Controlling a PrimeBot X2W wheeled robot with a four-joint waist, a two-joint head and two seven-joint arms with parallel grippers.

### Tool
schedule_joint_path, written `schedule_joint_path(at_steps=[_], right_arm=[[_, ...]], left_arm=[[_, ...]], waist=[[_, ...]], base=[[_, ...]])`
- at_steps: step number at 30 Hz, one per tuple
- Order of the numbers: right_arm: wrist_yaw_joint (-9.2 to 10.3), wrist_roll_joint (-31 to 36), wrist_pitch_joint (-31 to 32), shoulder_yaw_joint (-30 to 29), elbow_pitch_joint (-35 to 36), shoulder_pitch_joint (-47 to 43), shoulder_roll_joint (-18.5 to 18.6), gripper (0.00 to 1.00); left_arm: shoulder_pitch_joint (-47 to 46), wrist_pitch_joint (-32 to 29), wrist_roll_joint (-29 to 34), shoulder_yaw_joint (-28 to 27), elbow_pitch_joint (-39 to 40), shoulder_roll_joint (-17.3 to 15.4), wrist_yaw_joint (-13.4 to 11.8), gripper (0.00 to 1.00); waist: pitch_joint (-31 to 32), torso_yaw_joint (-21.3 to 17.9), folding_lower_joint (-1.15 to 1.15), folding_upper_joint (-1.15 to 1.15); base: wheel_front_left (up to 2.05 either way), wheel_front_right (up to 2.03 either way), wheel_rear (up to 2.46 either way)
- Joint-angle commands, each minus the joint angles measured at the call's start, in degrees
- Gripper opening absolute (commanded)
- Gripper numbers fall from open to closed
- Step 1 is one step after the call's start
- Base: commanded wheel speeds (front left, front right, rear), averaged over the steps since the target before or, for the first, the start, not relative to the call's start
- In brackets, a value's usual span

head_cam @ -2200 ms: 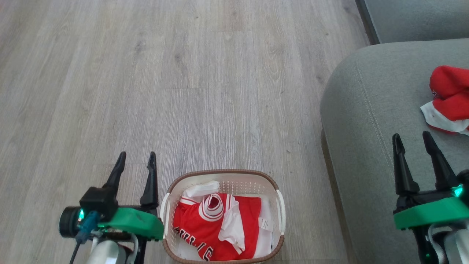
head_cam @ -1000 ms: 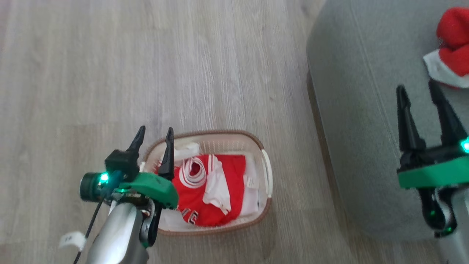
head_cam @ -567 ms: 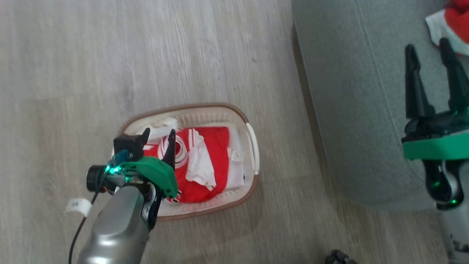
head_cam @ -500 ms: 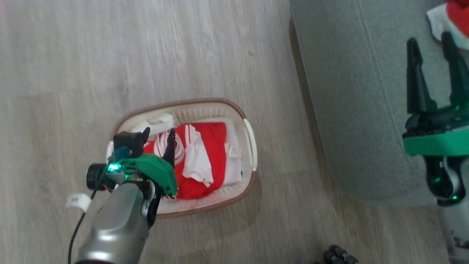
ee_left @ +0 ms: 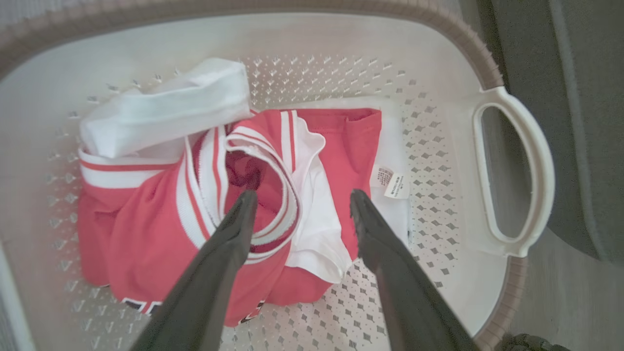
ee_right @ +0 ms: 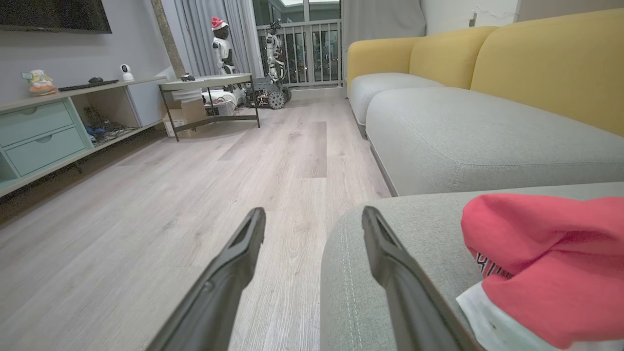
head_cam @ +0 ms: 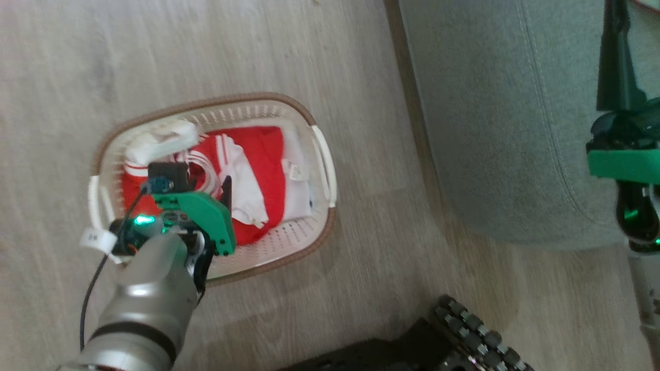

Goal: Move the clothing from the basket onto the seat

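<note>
I am reading this as about half done. Nearest me, the left end effector (ee_left: 302, 194) is hanging inside the basket (ee_left: 468, 44), its jaws standing wide and gripping nothing. Its fingertips are hovering just over the jersey (ee_left: 146, 219), one above the striped collar (ee_left: 273, 156), the other by the edge of the white panel (ee_left: 312, 229) at the collar's 4 o'clock. I cannot tell whether the tips are touching the fabric. The jersey is lying crumpled on the basket's bottom, red with white stripes and lettering. A white fold (ee_left: 165, 105) is sitting at its 11 o'clock against the wall, and I cannot tell whether it is part of the jersey. This piece is not yet lifted out.

Moving outward, the basket is standing on the wood floor (head_cam: 309, 41), with the seat (head_cam: 490, 129) lying at its 3 o'clock, near but apart from it. The right end effector (ee_right: 313, 210) is hanging over the seat's edge, jaws also wide and empty. Farther along, at 4 o'clock in the right wrist view, a red garment (ee_right: 546, 253) with white trim is resting bunched on the seat, so I am counting that one as delivered.

What is remaining, in my judgement, is closing on the jersey, carrying it toward 3 o'clock and laying it on the seat near the other. I am also expecting to check whether the white fold comes along.
</note>
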State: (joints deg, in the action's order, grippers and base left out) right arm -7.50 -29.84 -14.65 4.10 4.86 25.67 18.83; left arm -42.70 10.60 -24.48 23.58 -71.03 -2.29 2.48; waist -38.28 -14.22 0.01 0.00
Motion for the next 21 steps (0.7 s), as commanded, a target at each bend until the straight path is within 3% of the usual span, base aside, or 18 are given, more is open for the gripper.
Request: schedule_joint_path(at_steps=[1,11,19,21], right_arm=[[0.01,-0.5,-0.3,0.4,2.1,-0.1,1.2,1.00],[0.01,-1.1,-0.3,0.1,1.7,2.2,-0.1,1.00],[0.01,-1.1,-0.3,-0.1,1.4,2.5,-0.9,1.00],[0.01,-1.1,-0.3,-0.1,1.2,2.6,-0.9,1.00]], left_arm=[[-0.3,-0.3,-0.2,-0.6,-0.1,-0.7,-0.3,1.00],[-4.7,-8.1,0.4,0.6,-2.5,-4.2,-2.3,1.00],[-6.0,-13.6,0.7,1.5,-2.8,-5.3,-4.6,1.00],[-6.1,-14.1,0.5,1.6,-2.9,-5.4,-4.8,0.86]], waist=[[-2.7,-2.1,-0.01,0.00],[-9.9,-6.2,-0.01,0.00],[-11.7,-7.2,-0.01,0.00],[-11.7,-7.2,-0.01,0.00]], base=[[0.00,0.00,0.00],[0.00,0.00,0.00],[0.00,0.00,0.00],[0.00,0.00,0.00]])
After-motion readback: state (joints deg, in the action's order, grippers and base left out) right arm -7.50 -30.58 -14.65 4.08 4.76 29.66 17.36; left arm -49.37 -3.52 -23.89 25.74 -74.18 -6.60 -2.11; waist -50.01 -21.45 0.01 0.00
